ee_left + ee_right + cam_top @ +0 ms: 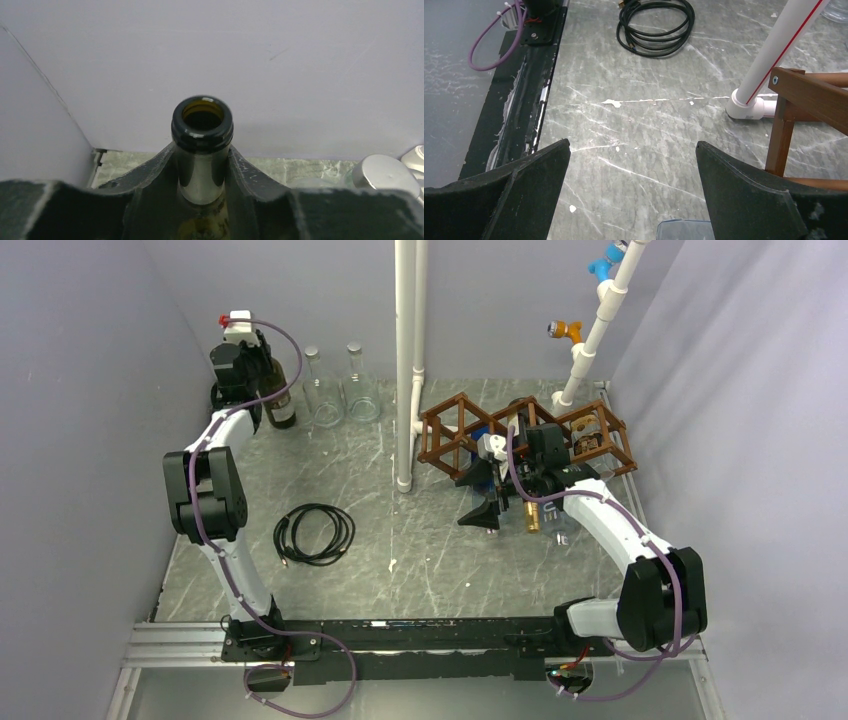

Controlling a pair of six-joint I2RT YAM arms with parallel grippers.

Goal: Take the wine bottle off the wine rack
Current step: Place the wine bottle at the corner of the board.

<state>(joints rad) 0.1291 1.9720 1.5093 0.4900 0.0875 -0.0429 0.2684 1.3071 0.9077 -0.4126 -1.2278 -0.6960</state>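
**Operator A:** How far along do we judge the removal step to be?

**Operator B:** We judge it largely done. The wine bottle (pixel 280 400) appears to stand upright in the far-left corner of the table (pixel 420 540), well apart from the wine rack (pixel 520 435). The left gripper (pixel 258 355) is clamped on the bottle's neck. In the left wrist view, both fingers (pixel 150 177) press the dark glass just under the open mouth.

**Operator A:** And the other arm?

**Operator B:** The right gripper (pixel 483 502) hangs just in front of the rack. Its fingers (pixel 539 170) are spread wide with nothing between them.

**Operator A:** What do we list as outstanding?

**Operator B:** We list releasing the neck and withdrawing the left arm. We also flag two unknowns. Something sits in the rack's right-hand cell, and a gold-coloured piece (pixel 530 515) lies beside the right arm. Both are too small or too hidden for us to identify.

**Operator A:** Surface and surroundings?

**Operator B:**
- The table top is grey and marbled with white streaks.
- A coiled black cable (pixel 314 533) lies left of centre.
- Two clear glass bottles (pixel 322 390) stand just beside the wine bottle.
- A white pipe (pixel 405 360) rises at the back, just left of the rack.
- Plain lilac-grey walls (pixel 90 390) close in the left, the back and the right.
- A black rail (pixel 400 635) carries both arm bases at the near edge.
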